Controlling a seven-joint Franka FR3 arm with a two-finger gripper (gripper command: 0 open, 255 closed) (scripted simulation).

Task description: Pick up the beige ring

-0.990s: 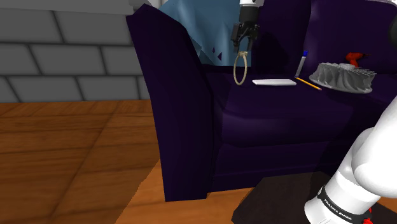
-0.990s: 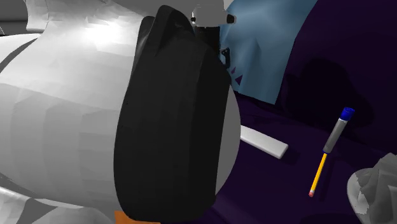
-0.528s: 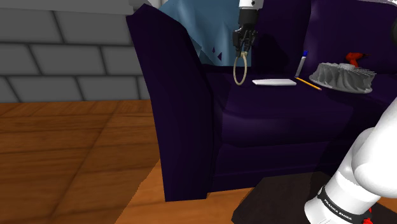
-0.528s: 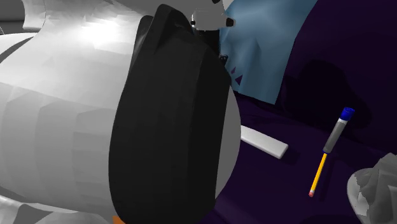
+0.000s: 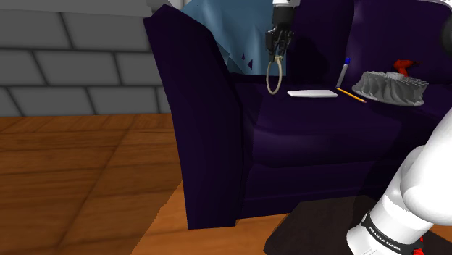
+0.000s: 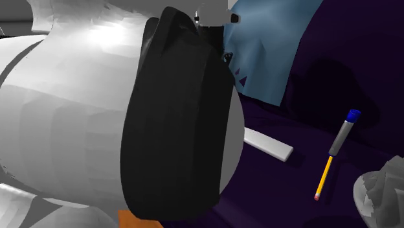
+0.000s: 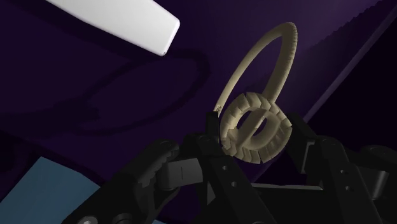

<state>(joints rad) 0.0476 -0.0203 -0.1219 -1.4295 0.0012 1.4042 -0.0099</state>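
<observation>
A dark purple sofa (image 5: 217, 138) took up most of the shoulder view, standing on a wooden floor (image 5: 72, 181) before a grey block wall (image 5: 65, 65); the white arm (image 6: 71, 123) with its black joint loomed close in the second exterior view; a blue cloth (image 6: 272, 45) lay draped over the sofa's back corner; on the seat, toward the shoulder view's right, sat a grey ribbed object (image 5: 395, 87) with a red drill (image 5: 406, 67) just behind it; a flat white slab (image 5: 312, 93) lay nearer the middle of the seat, with a blue-capped marker (image 6: 343, 133) and a yellow pencil (image 6: 324, 176) beside it, end to end.

The hand (image 5: 277, 43) hung over the seat near the armrest, pointing down; its two black fingers (image 7: 213, 137) stood nearly together, clamped on the beige ring (image 5: 274, 78) at the small ribbed loop on its top; the large thin hoop of the ring (image 7: 287, 51) dangled upright below the fingertips, apparently clear of the cushion, its shadow falling on the purple seat next to the white slab.
</observation>
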